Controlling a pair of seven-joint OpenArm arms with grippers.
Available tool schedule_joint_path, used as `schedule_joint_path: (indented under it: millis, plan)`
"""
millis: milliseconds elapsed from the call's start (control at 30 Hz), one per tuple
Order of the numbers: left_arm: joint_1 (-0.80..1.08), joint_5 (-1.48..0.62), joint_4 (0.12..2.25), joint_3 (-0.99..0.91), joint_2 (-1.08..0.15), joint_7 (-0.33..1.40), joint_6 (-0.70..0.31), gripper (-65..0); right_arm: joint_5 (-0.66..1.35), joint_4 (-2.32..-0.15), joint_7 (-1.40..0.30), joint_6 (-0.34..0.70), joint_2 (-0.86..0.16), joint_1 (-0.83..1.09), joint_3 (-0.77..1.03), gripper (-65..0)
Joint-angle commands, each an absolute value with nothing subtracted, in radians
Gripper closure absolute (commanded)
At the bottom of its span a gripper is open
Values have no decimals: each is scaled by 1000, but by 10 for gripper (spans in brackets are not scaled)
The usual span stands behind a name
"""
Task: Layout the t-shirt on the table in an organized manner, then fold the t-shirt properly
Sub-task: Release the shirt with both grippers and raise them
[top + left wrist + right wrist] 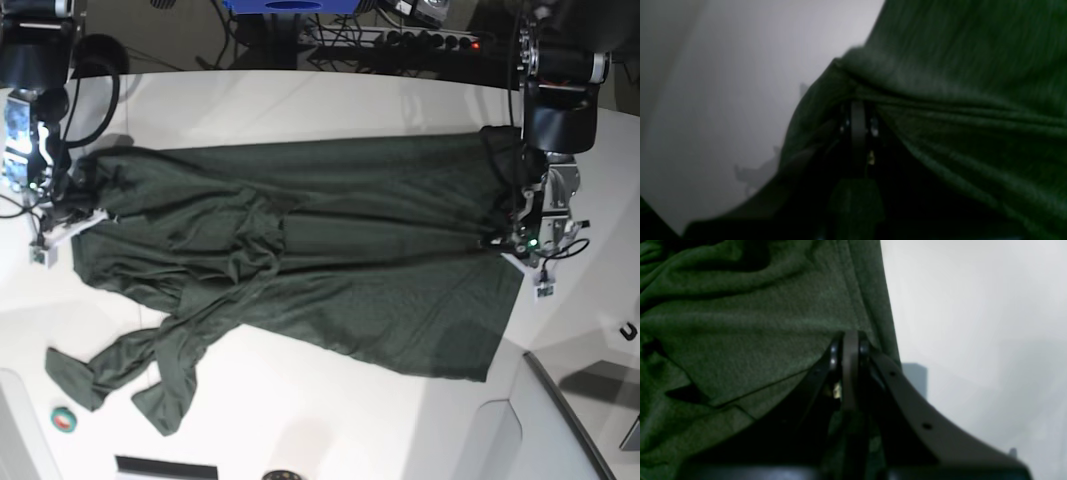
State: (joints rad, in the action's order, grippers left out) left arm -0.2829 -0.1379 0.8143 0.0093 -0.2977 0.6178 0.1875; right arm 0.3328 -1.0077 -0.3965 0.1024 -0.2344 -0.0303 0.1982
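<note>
Dark green t-shirt (330,250) stretched across the middle of the white table (300,100), wrinkled at centre, with sleeves trailing toward the lower left of the base view. Left gripper (858,110) pinched tight on cloth at the right edge, right gripper (850,343) likewise clamped on fabric at the left edge.

No readable text, label, brand, number or sign anywhere.

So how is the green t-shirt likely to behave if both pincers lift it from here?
Likely floppy: the t-shirt lies wrinkled and bunched between the left pincer and right pincer. Its free sleeves would probably sag and trail. It looks light and thin, so it may slide over the smooth table.
</note>
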Motion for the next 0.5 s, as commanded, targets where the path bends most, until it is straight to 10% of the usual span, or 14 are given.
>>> schedule_joint_path:
  millis: [0, 467]
  plan:
    - [-289, -189, 794, 22, -277, 665, 145, 0, 298, -978, -479, 79, -246, -33, 197, -8]
    - [-262, -200, 1018, -68, -257, 751, 145, 0, 300, -1225, -386, 79, -265, 56, 191, -44]
